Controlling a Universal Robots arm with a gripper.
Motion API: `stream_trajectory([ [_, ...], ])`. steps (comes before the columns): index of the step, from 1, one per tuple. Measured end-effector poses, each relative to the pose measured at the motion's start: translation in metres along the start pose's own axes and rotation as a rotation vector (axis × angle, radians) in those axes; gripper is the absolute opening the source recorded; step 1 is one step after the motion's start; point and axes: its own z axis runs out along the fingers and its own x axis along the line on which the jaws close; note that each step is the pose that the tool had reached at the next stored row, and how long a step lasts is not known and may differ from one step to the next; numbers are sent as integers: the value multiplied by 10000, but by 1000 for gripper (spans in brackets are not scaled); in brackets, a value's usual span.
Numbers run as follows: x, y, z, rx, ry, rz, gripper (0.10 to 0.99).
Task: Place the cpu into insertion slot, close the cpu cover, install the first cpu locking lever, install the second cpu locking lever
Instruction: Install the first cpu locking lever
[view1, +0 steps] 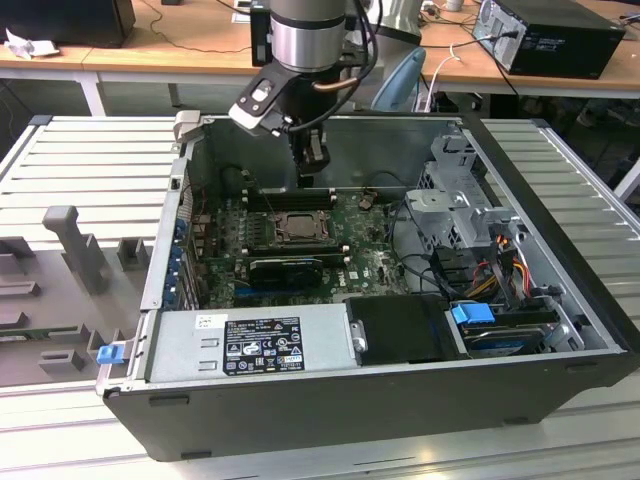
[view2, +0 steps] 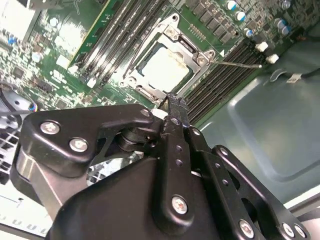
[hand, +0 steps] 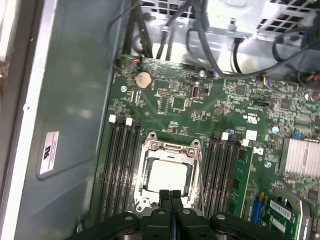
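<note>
The cpu (hand: 165, 176) lies pale and flat in the insertion slot (view1: 298, 228) on the green board. Its face (view2: 165, 67) shows through the square window of the cpu cover (hand: 149, 150), which lies down flat around it. A thin metal lever (view2: 240, 63) sticks out sideways from one corner of the socket. My gripper (view1: 312, 172) hangs a little above the far edge of the socket. Its black fingertips (hand: 163, 196) are pressed together and hold nothing. In the second wrist view the gripper (view2: 175, 102) tip points at the socket rim.
Long black memory slots (hand: 120, 170) flank the socket on both sides. A black card (view1: 285, 268) sits nearer the power supply (view1: 250, 345). Cables and a drive cage (view1: 460, 215) fill the exterior view's right. Grey case walls (view1: 380, 150) surround the board.
</note>
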Motion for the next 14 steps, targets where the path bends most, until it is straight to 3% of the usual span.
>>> stream_trajectory([
  [5,0,0,0,22,26,-690,106],
  [14,0,0,0,44,53,-1384,106],
])
